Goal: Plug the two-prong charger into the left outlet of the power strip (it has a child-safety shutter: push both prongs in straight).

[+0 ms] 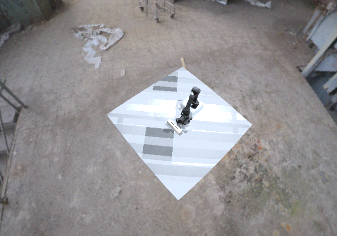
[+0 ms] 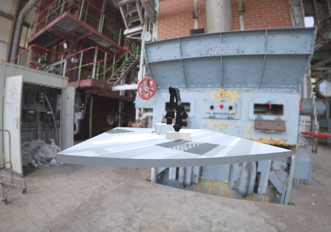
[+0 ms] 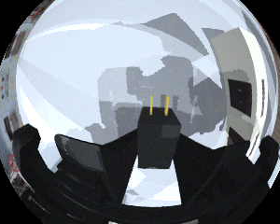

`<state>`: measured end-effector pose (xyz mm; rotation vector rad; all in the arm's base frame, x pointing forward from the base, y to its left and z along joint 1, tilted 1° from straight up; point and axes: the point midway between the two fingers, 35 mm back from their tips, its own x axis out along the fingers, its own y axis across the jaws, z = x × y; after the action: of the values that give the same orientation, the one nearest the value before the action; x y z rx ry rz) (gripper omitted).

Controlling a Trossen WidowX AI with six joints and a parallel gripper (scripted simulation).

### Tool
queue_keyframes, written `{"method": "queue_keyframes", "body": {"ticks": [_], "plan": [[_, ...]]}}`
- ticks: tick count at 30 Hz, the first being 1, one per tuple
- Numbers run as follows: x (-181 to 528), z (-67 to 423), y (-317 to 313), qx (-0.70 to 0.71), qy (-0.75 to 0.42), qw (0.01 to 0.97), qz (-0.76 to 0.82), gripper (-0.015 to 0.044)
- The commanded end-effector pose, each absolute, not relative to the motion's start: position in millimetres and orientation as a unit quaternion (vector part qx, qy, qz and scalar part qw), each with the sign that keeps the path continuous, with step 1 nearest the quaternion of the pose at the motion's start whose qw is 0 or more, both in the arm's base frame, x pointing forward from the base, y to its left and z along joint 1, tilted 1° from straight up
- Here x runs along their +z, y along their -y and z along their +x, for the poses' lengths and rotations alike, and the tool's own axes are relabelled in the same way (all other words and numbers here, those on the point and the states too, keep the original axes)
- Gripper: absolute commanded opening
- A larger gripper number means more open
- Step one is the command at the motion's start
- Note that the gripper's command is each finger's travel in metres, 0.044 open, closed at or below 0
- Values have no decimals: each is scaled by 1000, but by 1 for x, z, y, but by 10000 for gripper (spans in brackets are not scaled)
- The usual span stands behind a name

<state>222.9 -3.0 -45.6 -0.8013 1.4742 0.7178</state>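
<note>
Between the closed fingers of the end effector (image 3: 158,171) sits the gripped charger (image 3: 158,140), prongs forward.

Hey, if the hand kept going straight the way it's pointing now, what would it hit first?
Most likely the table top, right under the charger that the hand grips; it points steeply down. Depth is hard to judge.

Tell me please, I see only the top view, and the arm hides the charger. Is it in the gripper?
Observer: Yes. The wrist view shows the gripper shut on the black charger.
Operator: Where do the prongs point?
Observer: The two yellow prongs point straight away from the wrist camera, in no outlet.
Operator: Is the power strip ahead of them?
Observer: No. In the wrist view the power strip lies to the right of the prongs.
</note>
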Motion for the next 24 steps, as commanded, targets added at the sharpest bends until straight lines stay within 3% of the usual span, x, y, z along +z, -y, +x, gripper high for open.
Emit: {"method": "queue_keyframes", "body": {"ticks": [1,4,24], "plan": [[-45,223,3,311,-639,612,-348,59],[-40,224,3,311,-639,612,-347,0],[8,220,4,301,-645,615,-338,0]]}}
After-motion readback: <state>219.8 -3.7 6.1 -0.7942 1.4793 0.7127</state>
